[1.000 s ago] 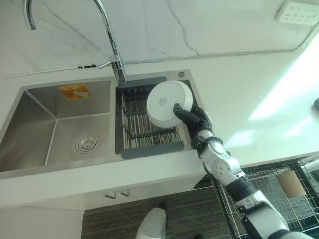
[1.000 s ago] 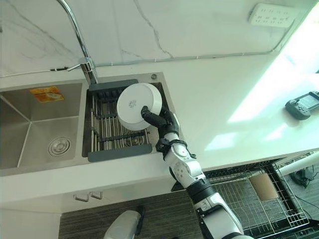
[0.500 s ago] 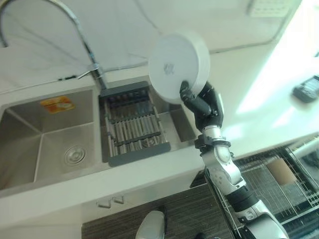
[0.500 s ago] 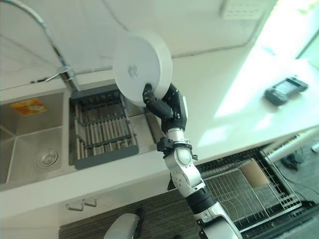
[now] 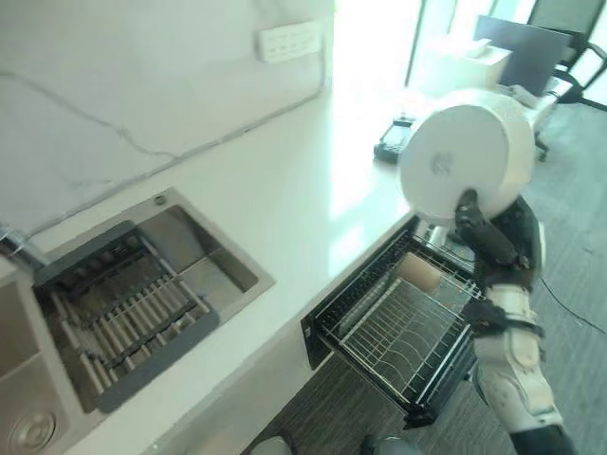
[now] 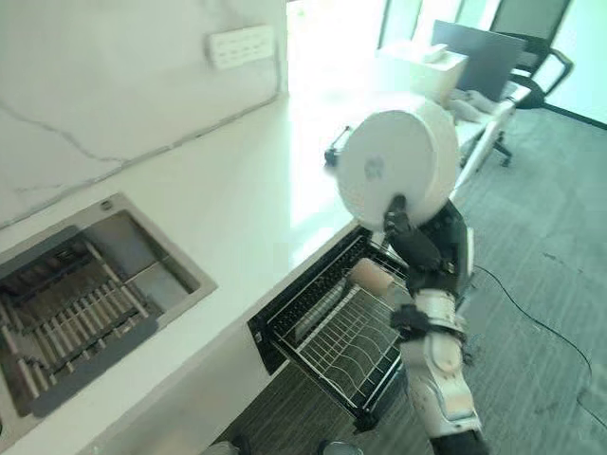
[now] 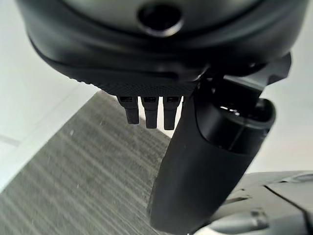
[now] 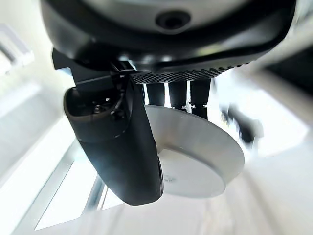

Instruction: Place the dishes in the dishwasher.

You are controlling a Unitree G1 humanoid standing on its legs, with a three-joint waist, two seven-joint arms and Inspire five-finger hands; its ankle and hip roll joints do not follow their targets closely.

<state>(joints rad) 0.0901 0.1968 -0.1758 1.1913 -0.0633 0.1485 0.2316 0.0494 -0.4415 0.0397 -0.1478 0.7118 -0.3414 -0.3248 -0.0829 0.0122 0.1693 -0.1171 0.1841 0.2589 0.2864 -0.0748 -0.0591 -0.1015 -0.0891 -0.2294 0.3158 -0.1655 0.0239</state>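
At the upper right of the left eye view, the right hand is gripping the white bowl with curled fingers above the open dishwasher rack, likely carrying it over, with lowering it between the wires next.

White bowl in right robot hand

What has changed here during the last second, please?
The right hand has lifted the white bowl out of the sink rack and carried it to the right, above the open dishwasher rack. The camera turned too. The hand's grip on the bowl has tightened. The left hand is idle.
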